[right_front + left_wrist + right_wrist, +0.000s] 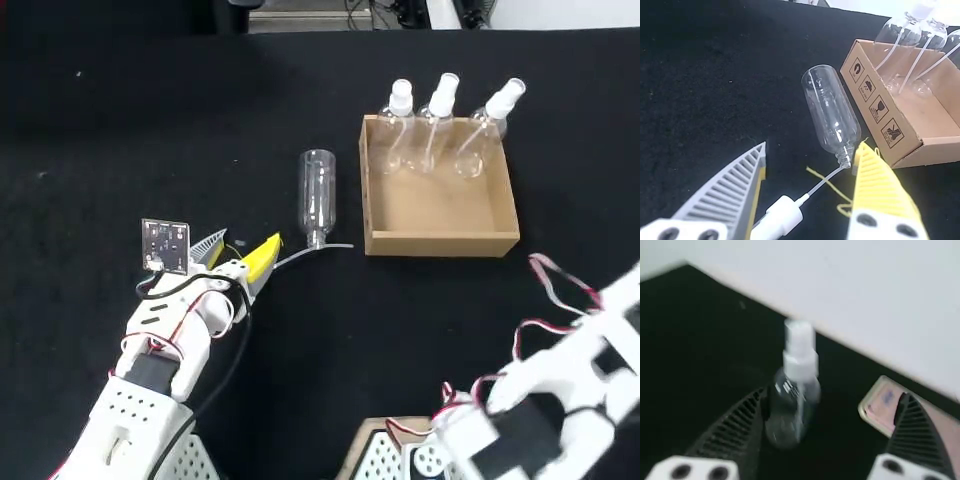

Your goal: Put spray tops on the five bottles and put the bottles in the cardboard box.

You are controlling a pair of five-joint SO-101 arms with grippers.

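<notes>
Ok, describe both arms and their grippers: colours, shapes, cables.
The left arm is white plastic with a hole-dotted lower section, red and black cables and a small circuit board at the wrist. The left gripper pairs a grey ribbed finger with a yellow finger. The right arm is white with black motor blocks and looping red-and-white wires. The right gripper has black pointed fingers.

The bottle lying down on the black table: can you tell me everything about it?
The bottle is clear, looks like plastic and seems empty. It has a rounded bottom and a narrow, bare neck. It lies on its side on the black table, bottom pointing away from the arms, beside the cardboard box but not touching it. The thin tube of a loose white spray top lies at its mouth; whether it goes inside is unclear. The left gripper is near, not touching.
</notes>
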